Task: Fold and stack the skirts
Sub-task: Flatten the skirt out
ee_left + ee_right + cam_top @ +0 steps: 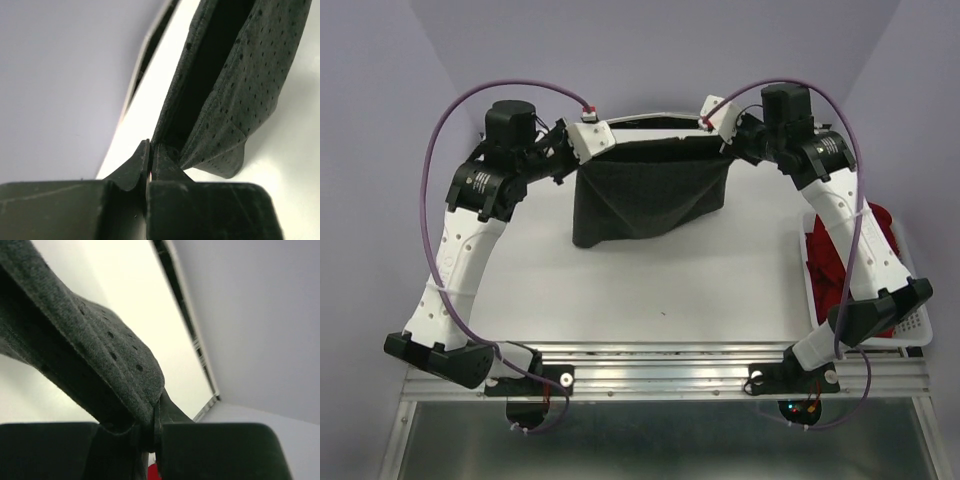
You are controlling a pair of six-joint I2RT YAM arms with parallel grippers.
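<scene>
The dark charcoal grey skirt (645,195) hangs stretched between both arms over the far half of the table, its lower edge clear of the tabletop. My left gripper (582,150) is shut on its top left corner, and the dotted cloth (240,100) runs away from the pinched fingertips (150,150). My right gripper (723,140) is shut on the top right corner, where the thick hem (100,355) folds over my fingers (172,412). The bright red skirt (840,260) lies bunched in the basket at the right, partly behind the right arm.
A white mesh basket (912,325) stands at the table's right edge. The white tabletop (650,290) extends in front of the hanging skirt. Purple walls close in the back and sides. A metal rail (660,365) with the arm bases runs along the near edge.
</scene>
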